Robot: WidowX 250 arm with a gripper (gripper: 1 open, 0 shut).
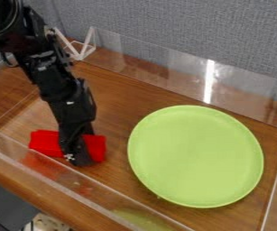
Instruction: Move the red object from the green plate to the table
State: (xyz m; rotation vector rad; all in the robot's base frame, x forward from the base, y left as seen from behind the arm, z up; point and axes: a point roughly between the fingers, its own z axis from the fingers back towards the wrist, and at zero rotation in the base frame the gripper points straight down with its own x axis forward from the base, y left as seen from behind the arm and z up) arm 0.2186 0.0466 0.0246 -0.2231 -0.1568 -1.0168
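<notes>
Red block lay flat on the bench (left of the plate, apart from it), black fingers pointed down onto it, clamped on the block.

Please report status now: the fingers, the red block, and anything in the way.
Gripper down on flat red block, grip unclear. Block lies on glossy brown wooden table, apart from empty round lime-green plate. Nothing in the way.

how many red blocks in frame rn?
1. The red object lies on the table, left of the green plate, under the gripper. The arm may hide part of it.
</notes>
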